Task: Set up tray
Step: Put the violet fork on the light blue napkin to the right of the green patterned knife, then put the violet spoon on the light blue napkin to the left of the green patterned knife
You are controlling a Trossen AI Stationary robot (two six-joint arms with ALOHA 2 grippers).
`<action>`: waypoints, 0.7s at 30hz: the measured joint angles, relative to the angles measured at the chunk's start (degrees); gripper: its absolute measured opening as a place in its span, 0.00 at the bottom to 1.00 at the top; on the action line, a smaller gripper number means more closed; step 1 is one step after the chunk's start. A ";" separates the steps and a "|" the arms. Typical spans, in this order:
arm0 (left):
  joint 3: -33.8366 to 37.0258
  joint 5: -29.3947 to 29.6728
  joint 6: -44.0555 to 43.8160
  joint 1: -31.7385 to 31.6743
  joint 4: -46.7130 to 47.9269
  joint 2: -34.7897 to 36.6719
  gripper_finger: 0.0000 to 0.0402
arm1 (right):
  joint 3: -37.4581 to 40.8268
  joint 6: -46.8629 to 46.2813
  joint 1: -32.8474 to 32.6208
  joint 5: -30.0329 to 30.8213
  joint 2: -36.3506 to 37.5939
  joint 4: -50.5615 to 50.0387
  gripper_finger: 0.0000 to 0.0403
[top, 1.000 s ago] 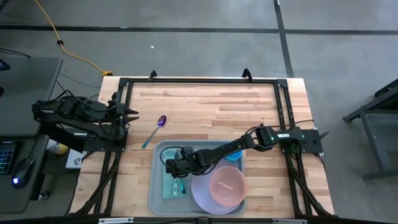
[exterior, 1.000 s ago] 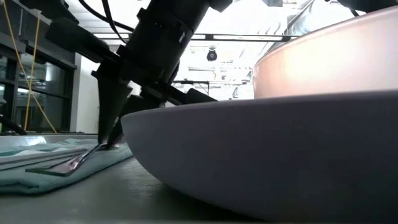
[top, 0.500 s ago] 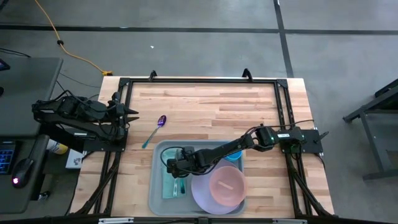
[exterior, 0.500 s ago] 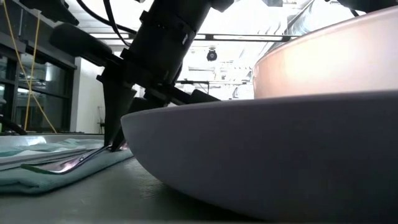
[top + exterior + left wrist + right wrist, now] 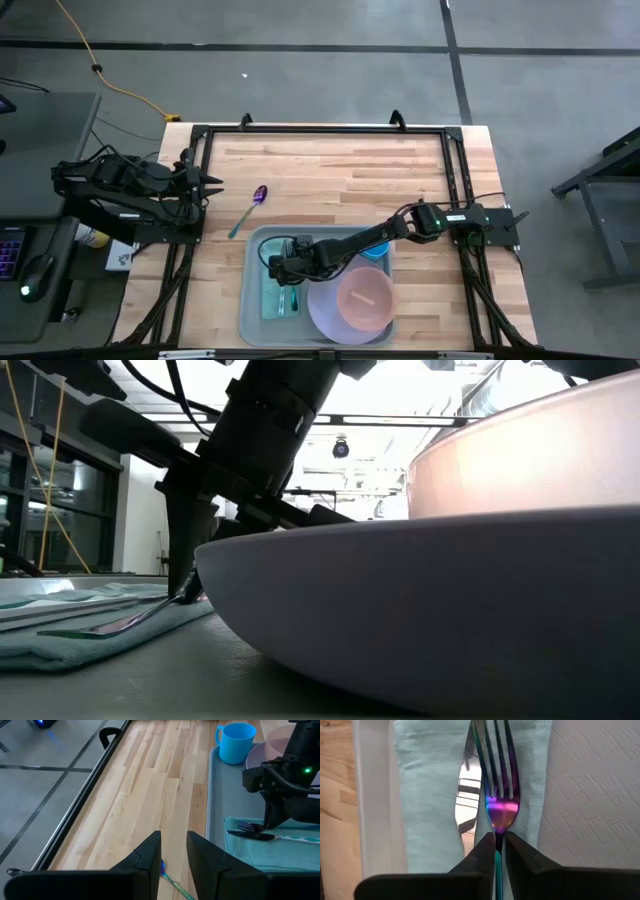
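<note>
The grey-blue tray [image 5: 252, 300] lies at the table's near edge. On its left part lies a teal cloth [image 5: 272, 298], which bears a knife [image 5: 466, 795] and an iridescent fork [image 5: 497, 785] side by side. My right gripper [image 5: 281, 270] reaches over the cloth and is shut on the fork. A lavender plate [image 5: 325, 310] with a pink bowl [image 5: 366, 297] and a blue cup [image 5: 376, 250] also stand in the tray. A purple spoon [image 5: 248, 208] lies on the wood left of the tray. My left gripper [image 5: 174, 845] waits open at the table's left edge. My right gripper pinches the fork's neck [image 5: 496, 827], just behind the tines, between its two fingers [image 5: 485, 851]. The fingers come from above, slanting in from the table's right. The fork lies flat on the teal cloth [image 5: 60, 645], beside the knife.
The plate's rim [image 5: 420, 610] stands close to the right of the cloth and the gripper. Bare wood stretches over the far half of the table [image 5: 340, 165]. A black frame [image 5: 320, 128] runs along the table's edges.
My right gripper has kept its height over the cloth. The fork's held end has not come down, and the fork lies as flat on the cloth as a second ago. The gripper has stayed shut on it.
</note>
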State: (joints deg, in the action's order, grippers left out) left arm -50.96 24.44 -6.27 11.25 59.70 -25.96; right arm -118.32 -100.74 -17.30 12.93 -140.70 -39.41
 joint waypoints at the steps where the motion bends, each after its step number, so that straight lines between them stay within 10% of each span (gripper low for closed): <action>1: 0.00 -0.01 0.01 -0.01 0.00 0.00 0.31 | 0.00 0.22 0.00 0.07 0.01 0.13 0.07; 21: 0.00 -0.39 0.01 0.00 0.00 0.00 0.31 | 0.00 0.74 0.22 0.17 0.02 1.04 0.20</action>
State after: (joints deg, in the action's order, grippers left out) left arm -50.96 24.05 -6.26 11.25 59.70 -25.96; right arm -118.32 -100.01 -17.08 13.10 -140.68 -38.37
